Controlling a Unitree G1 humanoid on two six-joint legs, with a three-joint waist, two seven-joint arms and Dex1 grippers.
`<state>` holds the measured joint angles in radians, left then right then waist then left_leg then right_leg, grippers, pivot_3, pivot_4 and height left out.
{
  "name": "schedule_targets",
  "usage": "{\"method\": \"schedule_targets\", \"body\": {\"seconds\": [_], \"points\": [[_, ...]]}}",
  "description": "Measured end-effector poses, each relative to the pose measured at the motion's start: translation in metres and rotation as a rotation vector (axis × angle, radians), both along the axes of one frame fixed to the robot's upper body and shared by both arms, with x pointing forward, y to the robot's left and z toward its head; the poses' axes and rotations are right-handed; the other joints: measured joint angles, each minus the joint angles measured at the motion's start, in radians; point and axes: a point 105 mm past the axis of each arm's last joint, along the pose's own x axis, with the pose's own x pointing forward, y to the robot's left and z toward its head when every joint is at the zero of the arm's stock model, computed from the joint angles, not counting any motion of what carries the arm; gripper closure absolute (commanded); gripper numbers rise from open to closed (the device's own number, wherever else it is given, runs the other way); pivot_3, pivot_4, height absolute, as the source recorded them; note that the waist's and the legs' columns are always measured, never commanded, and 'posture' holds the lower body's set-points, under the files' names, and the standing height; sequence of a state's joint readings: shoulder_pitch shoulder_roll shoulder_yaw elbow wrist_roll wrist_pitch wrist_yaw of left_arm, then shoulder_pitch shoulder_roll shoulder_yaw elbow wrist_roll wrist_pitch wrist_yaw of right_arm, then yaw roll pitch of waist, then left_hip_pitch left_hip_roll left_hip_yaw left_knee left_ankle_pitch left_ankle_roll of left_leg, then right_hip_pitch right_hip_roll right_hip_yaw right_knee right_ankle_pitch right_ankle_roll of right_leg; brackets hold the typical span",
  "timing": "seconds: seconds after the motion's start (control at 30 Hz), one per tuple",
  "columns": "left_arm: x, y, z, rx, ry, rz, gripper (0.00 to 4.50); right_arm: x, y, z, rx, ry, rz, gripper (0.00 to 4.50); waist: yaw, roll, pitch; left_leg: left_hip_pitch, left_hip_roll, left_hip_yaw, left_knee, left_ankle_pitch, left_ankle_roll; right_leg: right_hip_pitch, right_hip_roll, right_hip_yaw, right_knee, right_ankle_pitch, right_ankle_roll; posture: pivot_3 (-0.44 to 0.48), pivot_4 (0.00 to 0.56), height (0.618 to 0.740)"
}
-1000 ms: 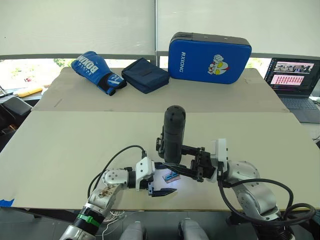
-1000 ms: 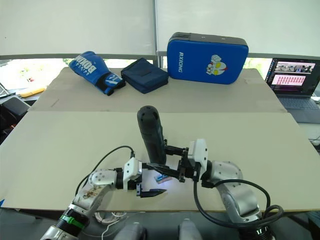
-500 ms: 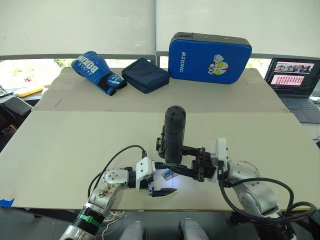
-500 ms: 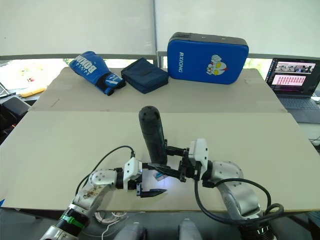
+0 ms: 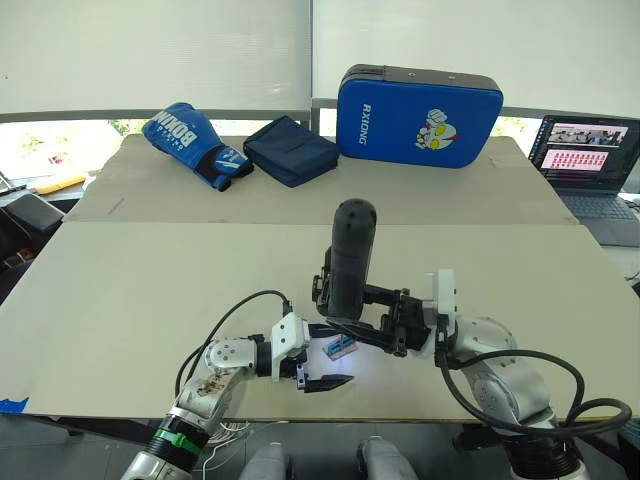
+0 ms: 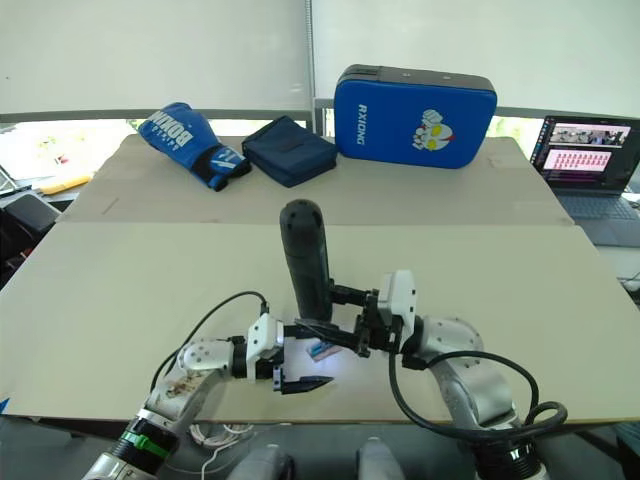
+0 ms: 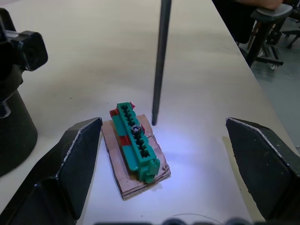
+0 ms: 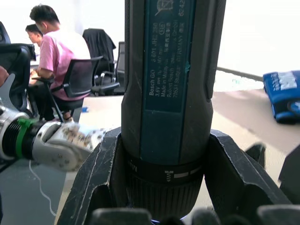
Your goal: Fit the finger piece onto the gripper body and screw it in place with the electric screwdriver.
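Observation:
The electric screwdriver (image 5: 350,260) stands nearly upright over the near middle of the table, and my right gripper (image 5: 346,322) is shut around its lower barrel (image 8: 168,93). Its thin bit (image 7: 159,61) points down, with the tip just beside a small green-and-tan block (image 7: 136,143) that carries a screw. My left gripper (image 5: 335,360) is open, its fingers (image 7: 79,159) wide apart on either side of that block. A black piece with a round base, probably the gripper body (image 7: 14,103), stands just behind the screwdriver. The finger piece is out of view.
At the back of the table lie a blue boxing glove (image 5: 195,138), a dark blue pouch (image 5: 290,150) and a blue strike pad (image 5: 420,103). A laptop (image 5: 585,160) sits at the far right. The table's front edge (image 5: 400,418) is close below the grippers. People sit on chairs (image 8: 56,61) beyond.
My right gripper has lifted the screwdriver slightly and its top has tipped a little to the right. The left gripper stays where it was, and the block has shifted slightly away from the table's front edge.

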<state>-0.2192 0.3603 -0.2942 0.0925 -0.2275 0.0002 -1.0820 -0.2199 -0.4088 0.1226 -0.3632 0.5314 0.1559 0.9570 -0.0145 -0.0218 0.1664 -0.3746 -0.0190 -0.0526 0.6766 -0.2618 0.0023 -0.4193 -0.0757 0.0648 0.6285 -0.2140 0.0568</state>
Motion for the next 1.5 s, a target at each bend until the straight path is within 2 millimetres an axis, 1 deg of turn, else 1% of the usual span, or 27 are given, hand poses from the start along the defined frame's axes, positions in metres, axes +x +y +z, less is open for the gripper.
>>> {"method": "schedule_targets", "body": {"seconds": [0.27, 0.5, 1.03, 1.5], "points": [[0.001, 0.001, 0.0, -0.009, 0.004, 0.014, 0.05, 0.001, 0.0, 0.0, -0.001, -0.001, -0.005, 2.58, -0.001, 0.0, 0.0, 0.0, 0.0, 0.0, 0.0, 0.0, 0.0, 0.0, 0.0, 0.0, 0.0, 0.0, 0.0, 0.0, 0.15, 0.74], [0.001, 0.001, 0.0, -0.012, 0.004, 0.022, 0.05, 0.004, -0.001, -0.006, -0.03, 0.003, -0.024, 2.58, -0.001, 0.0, 0.0, 0.0, 0.0, 0.0, 0.0, 0.0, 0.0, 0.0, 0.0, 0.0, 0.001, 0.0, 0.0, 0.0, 0.15, 0.74], [0.003, 0.002, -0.001, -0.014, 0.002, 0.03, 0.05, 0.004, 0.001, -0.006, -0.016, -0.001, -0.019, 2.58, -0.001, 0.0, 0.0, 0.001, 0.0, 0.0, 0.0, 0.0, 0.0, 0.0, 0.0, 0.0, 0.001, 0.0, 0.0, 0.0, 0.15, 0.74], [0.003, 0.001, 0.0, -0.015, 0.005, 0.032, 0.05, 0.003, 0.004, -0.01, -0.026, 0.012, -0.013, 2.58, -0.001, 0.0, 0.0, 0.001, 0.0, 0.0, 0.0, 0.0, 0.0, 0.0, 0.0, 0.0, 0.001, 0.0, 0.0, 0.0, 0.15, 0.74]]}}
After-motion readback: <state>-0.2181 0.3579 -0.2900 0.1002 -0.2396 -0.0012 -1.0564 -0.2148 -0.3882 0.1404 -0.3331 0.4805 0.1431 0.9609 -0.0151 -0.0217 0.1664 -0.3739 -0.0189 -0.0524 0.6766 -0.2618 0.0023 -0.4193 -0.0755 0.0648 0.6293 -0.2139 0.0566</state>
